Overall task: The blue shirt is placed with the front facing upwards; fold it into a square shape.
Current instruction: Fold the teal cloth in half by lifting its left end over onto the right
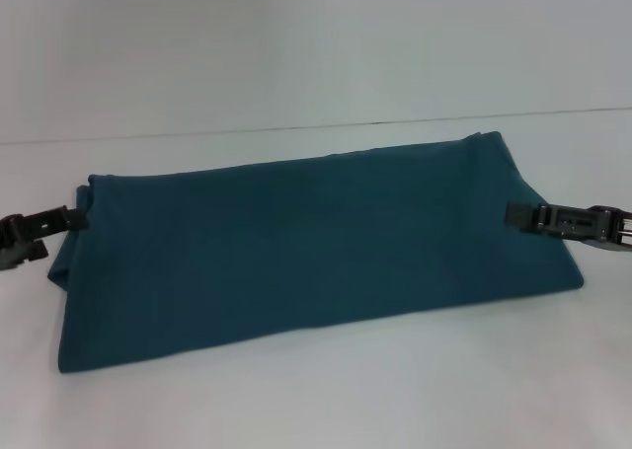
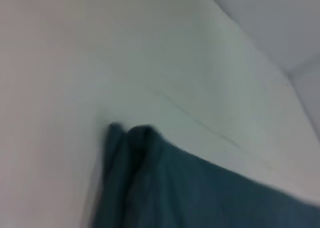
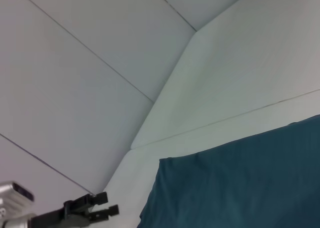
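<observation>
While it lies folded into a long band across the white tabletop (image 1: 316,400), plain side up, the blue shirt (image 1: 306,247) is held by neither claw. Left claw (image 1: 71,219): open near the left edge. Right claw (image 1: 515,215): open near the right edge. Purpose, judged: getting into place to fold the band toward square.

Soft, even light falls from overhead, with no glare on the white table (image 1: 316,400). The dark teal-blue folded cotton shirt (image 1: 316,247) casts only a thin, faint shadow along its edge toward 6 o'clock in the head view. The left wrist view is heavily blurred, the shirt's corner smeared. The right wrist view is fairly sharp.
</observation>
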Motion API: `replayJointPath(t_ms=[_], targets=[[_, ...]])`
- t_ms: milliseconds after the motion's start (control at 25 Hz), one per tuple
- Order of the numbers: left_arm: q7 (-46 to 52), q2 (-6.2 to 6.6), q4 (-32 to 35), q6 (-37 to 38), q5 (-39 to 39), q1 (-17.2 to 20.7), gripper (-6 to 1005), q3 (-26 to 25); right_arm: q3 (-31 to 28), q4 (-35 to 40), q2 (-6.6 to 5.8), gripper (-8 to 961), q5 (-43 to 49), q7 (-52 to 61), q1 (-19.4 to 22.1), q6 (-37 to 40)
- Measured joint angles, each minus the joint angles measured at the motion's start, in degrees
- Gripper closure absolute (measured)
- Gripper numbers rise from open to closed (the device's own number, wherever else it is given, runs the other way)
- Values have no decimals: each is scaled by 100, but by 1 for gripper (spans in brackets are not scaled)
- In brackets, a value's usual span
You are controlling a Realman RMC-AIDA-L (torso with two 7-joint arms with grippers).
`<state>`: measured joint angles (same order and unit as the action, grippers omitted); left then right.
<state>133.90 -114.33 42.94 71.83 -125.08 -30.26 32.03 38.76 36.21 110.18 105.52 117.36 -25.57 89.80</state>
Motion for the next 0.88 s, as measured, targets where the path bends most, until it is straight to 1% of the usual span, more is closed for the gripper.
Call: replayJointPath(t_ms=[80,200,360,520,600,760,840,880], targets=[[-274,-9,123,5,-131,-31,57,34,1,0,-1,133,1,-12,0,-16],[-291,-71,106,-381,-221,-46,57,48,-3,0,3,133,7,-16,2,-60],[335,-150,-140,-992,-229,-38,58,33,-11,-2,3,133,12,-18,9,-95],[1004,-172,-317,-1148,-215,-30,59,-3,-11,-37,-5,133,13,-20,9,-101],[1128,-179,-337,-1161,-191,-27,59,2,-12,-44,-7,133,14,-20,9,-104],[814,-186,-363,-1166,-217,-80,60,96,-7,-50,-10,133,13,-32,13,-104],[227,-203,-357,-1157,-212,-130,60,128,3,-53,-11,133,13,-56,16,-109],[-360,-244,-328,-1219,-253,-174,60,153,9,-53,-11,133,13,-67,17,-114]])
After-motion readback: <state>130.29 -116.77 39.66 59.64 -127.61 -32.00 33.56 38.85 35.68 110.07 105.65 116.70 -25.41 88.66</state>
